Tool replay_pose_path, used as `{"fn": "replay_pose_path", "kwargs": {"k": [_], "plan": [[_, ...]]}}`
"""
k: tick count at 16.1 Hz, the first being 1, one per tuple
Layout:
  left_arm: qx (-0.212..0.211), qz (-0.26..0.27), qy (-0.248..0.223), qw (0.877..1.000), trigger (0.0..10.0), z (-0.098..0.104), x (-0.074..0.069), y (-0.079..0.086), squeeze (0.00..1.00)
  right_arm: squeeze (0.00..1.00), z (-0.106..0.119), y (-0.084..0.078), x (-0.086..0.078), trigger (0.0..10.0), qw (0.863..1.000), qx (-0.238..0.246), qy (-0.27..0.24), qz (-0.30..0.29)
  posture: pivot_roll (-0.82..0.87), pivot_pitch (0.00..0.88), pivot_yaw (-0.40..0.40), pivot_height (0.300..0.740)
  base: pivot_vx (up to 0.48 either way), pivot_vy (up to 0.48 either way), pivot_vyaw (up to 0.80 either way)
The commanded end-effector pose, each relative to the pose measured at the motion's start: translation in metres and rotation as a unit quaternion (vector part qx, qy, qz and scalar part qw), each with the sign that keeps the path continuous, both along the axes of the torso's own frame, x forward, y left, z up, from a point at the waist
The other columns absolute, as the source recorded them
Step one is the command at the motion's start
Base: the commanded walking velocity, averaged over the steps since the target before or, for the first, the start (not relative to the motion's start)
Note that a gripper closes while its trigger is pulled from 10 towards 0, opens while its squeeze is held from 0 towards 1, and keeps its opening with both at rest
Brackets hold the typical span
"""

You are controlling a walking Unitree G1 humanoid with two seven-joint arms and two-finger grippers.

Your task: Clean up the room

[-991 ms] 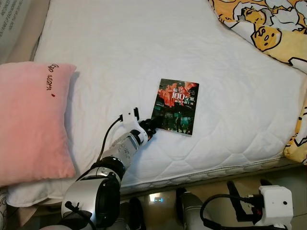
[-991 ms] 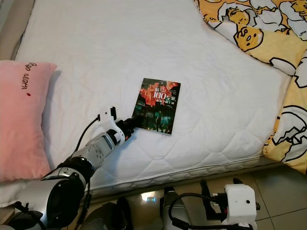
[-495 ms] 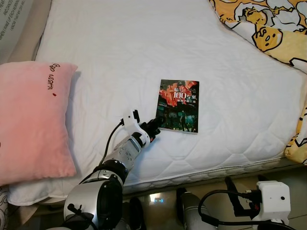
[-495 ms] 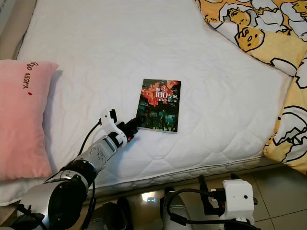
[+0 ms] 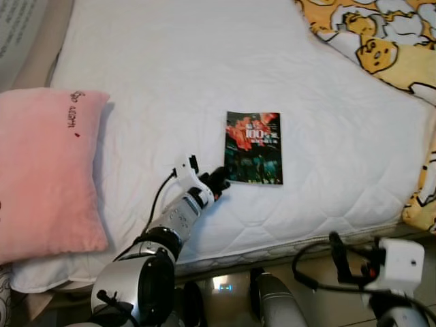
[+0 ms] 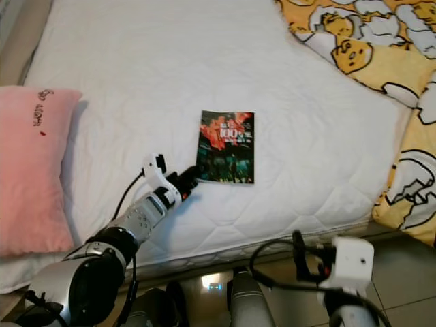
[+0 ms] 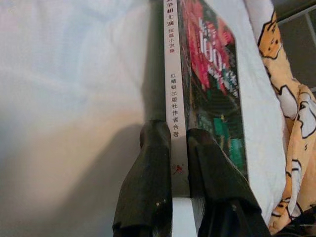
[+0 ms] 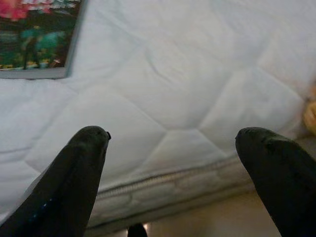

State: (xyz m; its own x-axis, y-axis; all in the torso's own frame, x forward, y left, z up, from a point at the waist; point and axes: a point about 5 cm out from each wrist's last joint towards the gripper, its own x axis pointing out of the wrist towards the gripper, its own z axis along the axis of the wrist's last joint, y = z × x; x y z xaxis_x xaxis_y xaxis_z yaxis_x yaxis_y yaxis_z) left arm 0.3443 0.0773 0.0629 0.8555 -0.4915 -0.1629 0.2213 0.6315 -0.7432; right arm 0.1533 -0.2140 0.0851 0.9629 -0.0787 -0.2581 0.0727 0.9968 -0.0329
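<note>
Book (image 5: pixel 253 148): flat on the white mattress (image 5: pixel 204 68), cover up, near the front edge, roughly midway across; dark cover with red art and white lettering.
Left gripper (image 7: pixel 178 143): reaching over the mattress from the front-left, at the book's near left corner; two black fingers (image 7: pixel 148 168) pinched on the white spine, one on each side, so clamped on the book's edge.
Book relative to left gripper: straight ahead of the fingertips, spine running away from the wrist, cover on the side toward the quilt.
Right gripper (image 8: pixel 173 143): low by the front of the bed, off the mattress edge; fingers spread wide, nothing between them.
Book relative to right gripper: well apart, beyond and toward one side, just a corner visible from the right wrist.
Pink pillow (image 5: pixel 41 170): at the mattress's left side, dark stitched writing near its top corner.
Yellow cartoon quilt (image 6: pixel 354 48): bunched along the far right corner and down the right edge.
Floor (image 6: pixel 402 286): pale tile below the bed's front.
</note>
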Motion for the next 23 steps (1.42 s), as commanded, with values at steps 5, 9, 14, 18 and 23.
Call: {"fn": "replay_pose_path", "kwargs": {"k": [5,9,14,18,23], "plan": [[0.155,0.027,-0.102,0.982,0.0,0.017,0.011,0.048,0.0,0.0,-0.001,0.015,0.021,10.0,0.996,0.003,0.004,0.084,-0.25,0.171,0.02,0.74,0.0,0.0,0.0],[0.269,0.093,-0.237,0.929,0.0,0.057,-0.004,0.091,0.0,0.0,0.009,0.008,0.053,10.0,0.995,-0.01,-0.031,0.094,-0.17,0.096,0.009,0.74,0.0,0.0,0.0],[0.347,0.137,-0.282,0.884,0.0,0.078,-0.018,0.11,0.0,0.0,0.012,0.026,0.092,10.0,0.99,0.006,-0.061,0.124,-0.08,0.003,-0.014,0.74,0.0,0.0,0.13],[0.357,0.114,-0.274,0.886,0.0,0.077,-0.023,0.095,0.0,0.0,0.012,0.047,0.102,10.0,0.979,0.038,-0.068,0.187,-0.05,0.0,-0.023,0.74,0.0,0.0,0.6],[0.35,0.002,-0.297,0.888,0.0,0.086,0.002,0.071,0.0,0.0,0.005,0.056,0.097,10.0,0.978,0.052,-0.06,0.193,-0.06,0.0,-0.001,0.74,0.186,0.0,0.1]]}}
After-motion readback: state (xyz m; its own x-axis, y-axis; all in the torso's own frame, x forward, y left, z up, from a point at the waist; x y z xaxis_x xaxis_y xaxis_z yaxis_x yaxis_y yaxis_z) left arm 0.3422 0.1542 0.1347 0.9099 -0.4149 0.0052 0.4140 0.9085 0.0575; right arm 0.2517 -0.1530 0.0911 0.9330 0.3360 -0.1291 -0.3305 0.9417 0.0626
